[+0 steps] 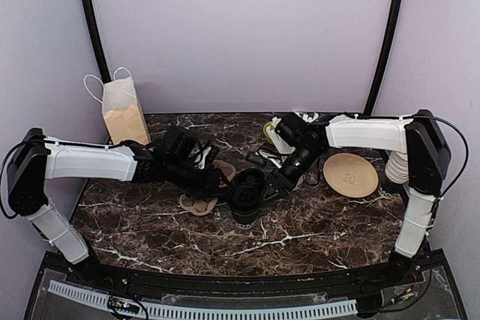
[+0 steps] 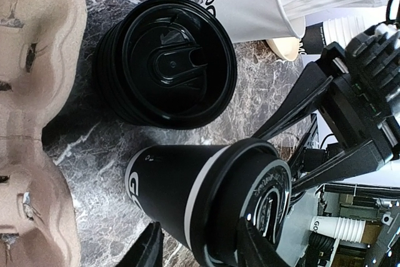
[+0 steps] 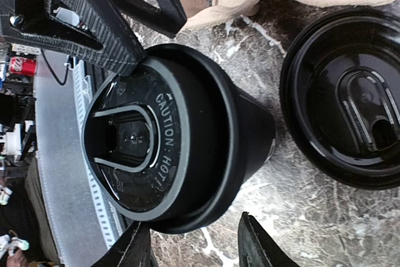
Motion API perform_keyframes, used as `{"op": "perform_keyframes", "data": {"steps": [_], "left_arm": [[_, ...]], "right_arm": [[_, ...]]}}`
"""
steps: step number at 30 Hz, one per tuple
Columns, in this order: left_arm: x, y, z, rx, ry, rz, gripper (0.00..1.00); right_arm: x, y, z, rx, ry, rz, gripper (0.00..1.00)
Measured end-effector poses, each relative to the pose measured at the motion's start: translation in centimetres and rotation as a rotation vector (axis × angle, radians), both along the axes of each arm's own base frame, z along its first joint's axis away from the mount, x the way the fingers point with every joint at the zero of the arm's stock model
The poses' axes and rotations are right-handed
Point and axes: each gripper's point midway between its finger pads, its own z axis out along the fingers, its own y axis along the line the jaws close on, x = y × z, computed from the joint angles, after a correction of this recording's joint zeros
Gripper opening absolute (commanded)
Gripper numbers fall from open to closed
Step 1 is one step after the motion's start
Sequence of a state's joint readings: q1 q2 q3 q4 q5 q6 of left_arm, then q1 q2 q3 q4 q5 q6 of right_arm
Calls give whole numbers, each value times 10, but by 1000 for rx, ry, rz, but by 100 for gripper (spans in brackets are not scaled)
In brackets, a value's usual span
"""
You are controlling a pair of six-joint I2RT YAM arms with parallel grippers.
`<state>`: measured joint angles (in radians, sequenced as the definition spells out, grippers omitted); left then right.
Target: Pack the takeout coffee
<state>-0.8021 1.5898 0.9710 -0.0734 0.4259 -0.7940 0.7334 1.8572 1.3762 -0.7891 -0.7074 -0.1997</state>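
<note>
1 lidded takeout coffee [image 2: 187, 186] at parted left pincer [image 2: 199, 226] and parted right pincer [image 3: 192, 220]; grip unclear.

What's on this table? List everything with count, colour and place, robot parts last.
takeout coffee: one, black cup with black lid, table centre, between both hands
lid stack: one stack, black, beside the coffee
cup carrier: one, tan pulp, next to the lids and coffee
cup: one, white, standing upright behind the lids
paper bag: one, brown and white, back left
plate: one, tan, right side
cup stack: one stack, white, far right edge
table: one, dark marble
left hand: fingers either side of the coffee's body, contact unclear
right hand: fingers either side of its lidded top, contact unclear
</note>
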Motion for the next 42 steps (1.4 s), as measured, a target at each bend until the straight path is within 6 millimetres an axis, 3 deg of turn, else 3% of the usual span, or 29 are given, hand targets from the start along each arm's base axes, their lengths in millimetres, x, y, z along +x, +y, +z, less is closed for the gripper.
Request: {"op": "perform_keyframes", "data": {"steps": [10,14,24,34,38,40,42], "left_arm": [[-2,0,-3,-29,-14,-10,37],[-2,0,-3,-29,-20,-13,41],[3,5,7,21,-98,-43,57],[15,-1,53,-15,-250,-64,67],[16,0,73,19,-393,-107,81],[13,2,83,48,-490,-138,97],[11,6,95,86,-603,-172,98]], "right_arm": [[-3,0,-4,-49,64,-58,39],[-4,1,-1,-70,64,-56,38],[-2,2,5,-37,-27,18,52],[-6,2,15,-2,-63,63,60],[-9,0,28,19,-92,81,61],[-12,-3,40,40,-120,95,62],[-16,-6,55,69,-159,118,63]]}}
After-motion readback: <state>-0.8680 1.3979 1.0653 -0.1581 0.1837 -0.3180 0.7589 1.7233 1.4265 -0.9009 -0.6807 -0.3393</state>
